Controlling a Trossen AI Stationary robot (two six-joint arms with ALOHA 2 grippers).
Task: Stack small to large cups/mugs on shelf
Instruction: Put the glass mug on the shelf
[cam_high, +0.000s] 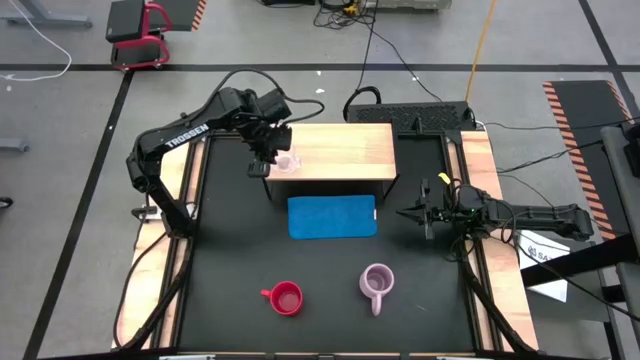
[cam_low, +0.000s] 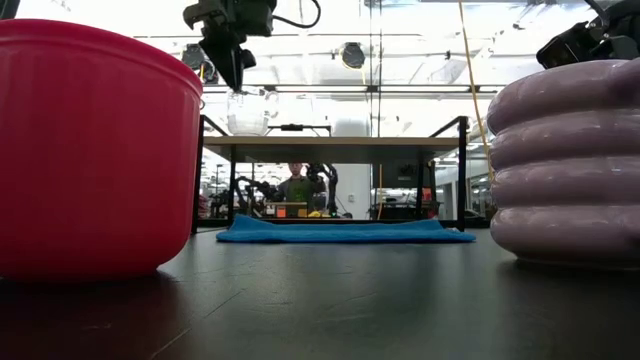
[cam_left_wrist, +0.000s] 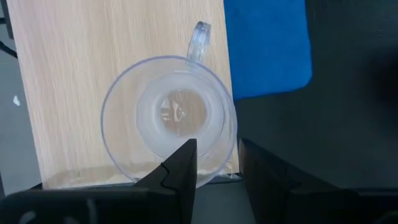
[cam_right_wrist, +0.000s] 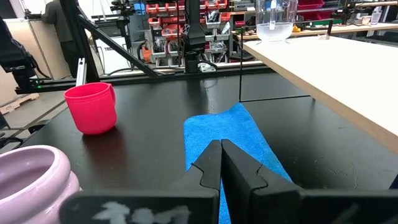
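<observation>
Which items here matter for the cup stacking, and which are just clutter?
Job:
glass cup, on the shelf, left gripper at its rim
red mug
lilac mug

Lying about:
blue mat
right gripper, shut, idle to the right of the mat
</observation>
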